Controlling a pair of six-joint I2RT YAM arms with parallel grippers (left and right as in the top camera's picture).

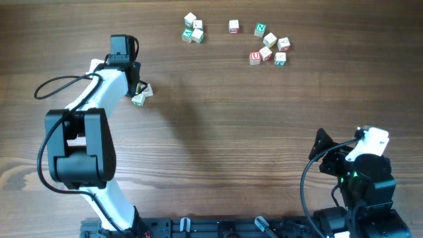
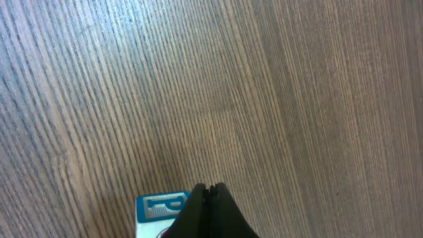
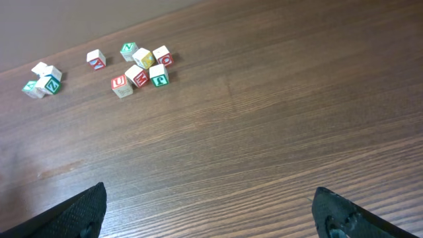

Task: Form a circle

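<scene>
At the left of the counter (image 1: pixel 198 145), the left claw (image 2: pixel 210 196) was closed, its fingers pressed together with nothing between them. A blue-printed cube (image 2: pixel 158 207) lay flat on the wood just beside the fingertips, on their left in the wrist view. Whether it touched them could not be told.

Further right, near the far edge, the circle (image 1: pixel 193 30) sat as a tight clump of small pale letter cubes, one with green print, well apart from both arms. A single red-printed cube (image 1: pixel 233 26) stood near it to the right, and beyond that lay a loose group of cubes (image 1: pixel 269 45) in red and green print. At the near right, the right claw (image 3: pixel 211 215) was spread wide and held nothing.
</scene>
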